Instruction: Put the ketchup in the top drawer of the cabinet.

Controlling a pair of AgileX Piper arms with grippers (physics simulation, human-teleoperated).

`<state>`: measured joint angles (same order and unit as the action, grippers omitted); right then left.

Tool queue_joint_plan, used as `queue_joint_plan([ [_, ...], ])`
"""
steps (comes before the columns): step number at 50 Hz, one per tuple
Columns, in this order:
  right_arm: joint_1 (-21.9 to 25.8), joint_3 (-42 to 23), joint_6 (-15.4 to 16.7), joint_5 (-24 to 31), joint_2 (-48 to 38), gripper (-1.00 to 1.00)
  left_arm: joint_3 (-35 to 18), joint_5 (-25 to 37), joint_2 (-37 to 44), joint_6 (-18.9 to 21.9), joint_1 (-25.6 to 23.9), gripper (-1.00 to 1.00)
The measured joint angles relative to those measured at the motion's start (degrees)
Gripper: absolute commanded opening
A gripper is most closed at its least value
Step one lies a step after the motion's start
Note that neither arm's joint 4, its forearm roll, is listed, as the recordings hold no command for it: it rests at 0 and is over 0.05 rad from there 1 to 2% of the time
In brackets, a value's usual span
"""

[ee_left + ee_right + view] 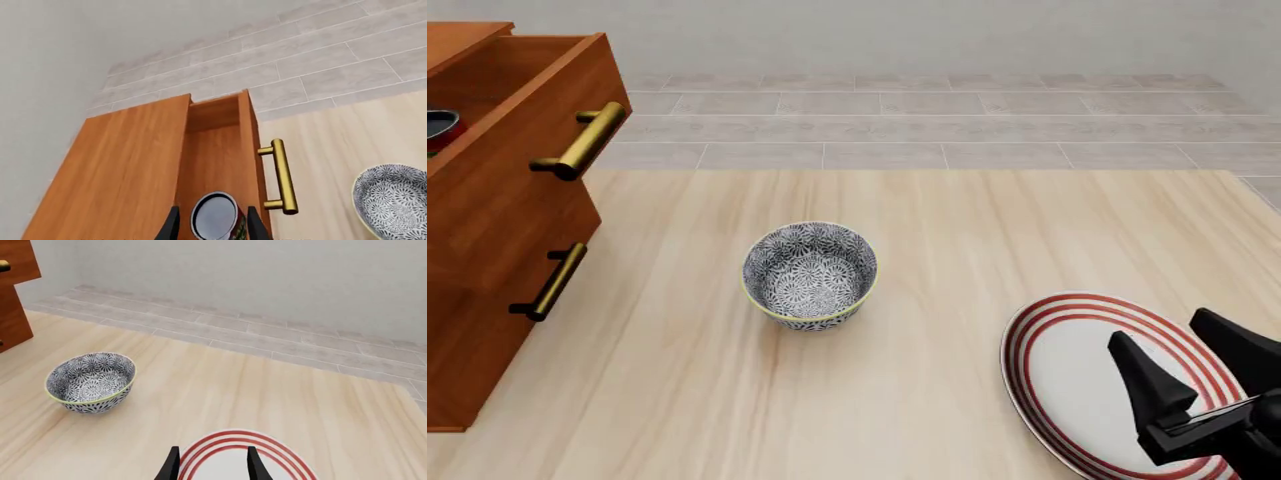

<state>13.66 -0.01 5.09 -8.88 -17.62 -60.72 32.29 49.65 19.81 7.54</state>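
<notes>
The ketchup (215, 216), a can with a dark grey top and red label, stands inside the top drawer (217, 150), which is pulled out of the cabinet (120, 170). My left gripper (213, 229) is open, its fingers clear of the can. In the front view only a sliver of the ketchup (438, 126) shows in the top drawer (507, 110) at the left edge, and the left gripper is out of frame. My right gripper (1161, 330) hangs open and empty over the plate (1054, 380).
A patterned bowl (810, 273) sits mid-table. The red-striped plate lies at the near right. The drawer's brass handle (581, 140) juts out over the table, with the lower drawer handle (550, 282) beneath it. A tiled strip (934, 120) and wall lie behind.
</notes>
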Motion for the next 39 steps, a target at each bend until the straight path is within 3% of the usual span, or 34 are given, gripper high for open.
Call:
queue_joint_plan([
  [17, 0.07, 0.0, 0.08, 0.32, 0.25, 1.0, 0.54, 4.95, -8.2, 0.88, -6.28, 1.0],
  [39, 0.24, 0.0, 0.21, -0.76, -1.37, 1.0, 5.46, 10.17, -19.98, 1.69, -16.47, 1.0],
])
